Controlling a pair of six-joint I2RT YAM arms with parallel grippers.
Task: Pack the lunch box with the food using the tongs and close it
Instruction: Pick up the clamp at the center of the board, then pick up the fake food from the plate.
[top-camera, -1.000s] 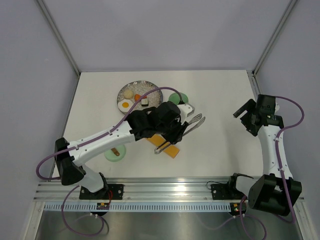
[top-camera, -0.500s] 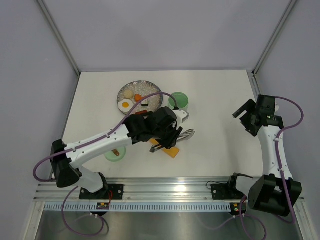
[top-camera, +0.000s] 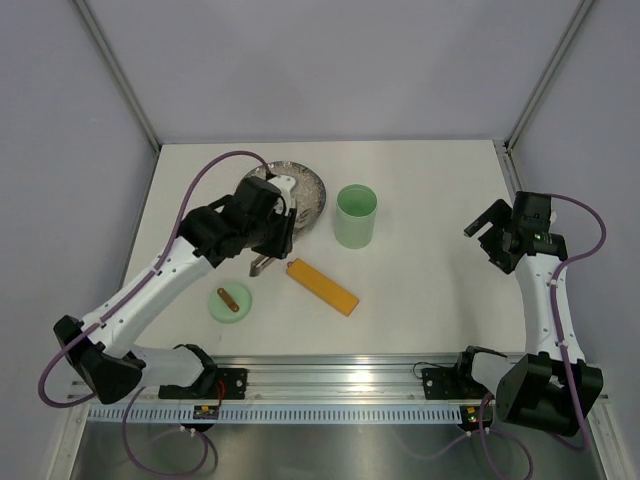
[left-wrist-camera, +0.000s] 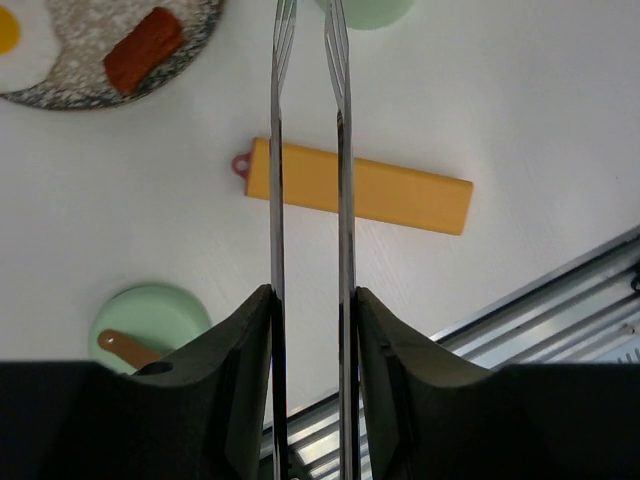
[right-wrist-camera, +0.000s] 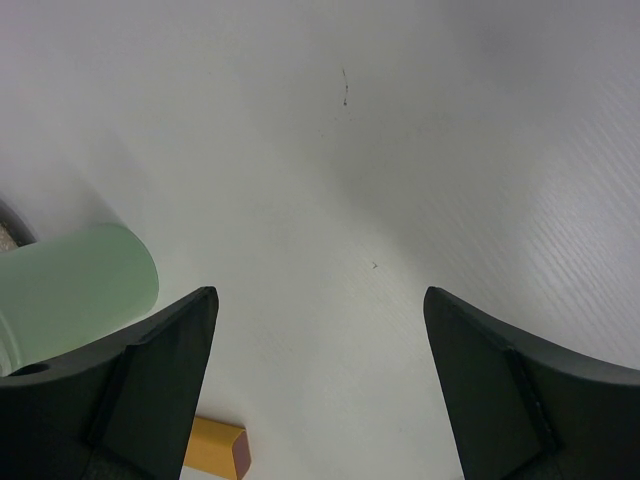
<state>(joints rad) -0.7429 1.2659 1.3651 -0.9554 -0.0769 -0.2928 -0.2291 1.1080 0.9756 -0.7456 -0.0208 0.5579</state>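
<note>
Tongs (left-wrist-camera: 341, 200) in the left pincer's (left-wrist-camera: 312, 295) grip, arms straight out ahead

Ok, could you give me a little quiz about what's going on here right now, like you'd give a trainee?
1. True or false: the lid lies on the table, off the lunch box.
2. What does the left gripper hold? A) the tongs B) the lid C) nothing
3. Is the right gripper open or shut?

Key: 1 true; 2 A; 3 open, and it is empty.
</note>
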